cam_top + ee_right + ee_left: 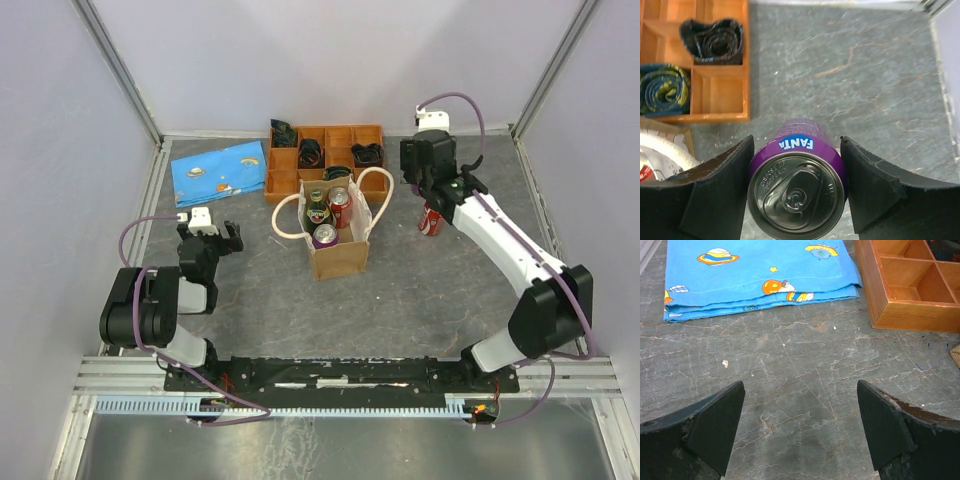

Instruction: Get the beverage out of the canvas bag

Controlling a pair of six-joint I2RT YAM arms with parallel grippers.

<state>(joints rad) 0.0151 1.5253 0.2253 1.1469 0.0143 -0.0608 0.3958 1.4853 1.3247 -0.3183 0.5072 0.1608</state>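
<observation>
Right wrist view first: my right gripper [797, 142] has both black fingers [715, 185] pressed against opposite sides of a can [797, 195]. It is purple with a Fanta label, upright, pull-tab up at the lens. It's a side pinch around the body, and I reckon that is what keeps the can vertical and ready to stand. Its base is hidden here, so I cannot tell whether it sits on the table [870, 75] or hangs above.

Out to the left of the can I see a cream handle [675, 152] and the wooden tray [715, 118], with rolled dark things in its compartments.

From overhead, the reddish can is another one; the can I hold is mostly hidden by the gripper. It is well to the right of the bag [338, 258] and clear of it, so I'd call this drink out. The bag stands upright mid-table just in front of the tray, three more drinks [328, 215] showing in its open top.

My left gripper [800, 390] is spread wide with nothing between its fingers, low over bare table. The blue pouch [760, 275] lies ahead. It looks parked well clear of the bag, out of the way.

Next, I'd judge, comes a gentle release.
</observation>
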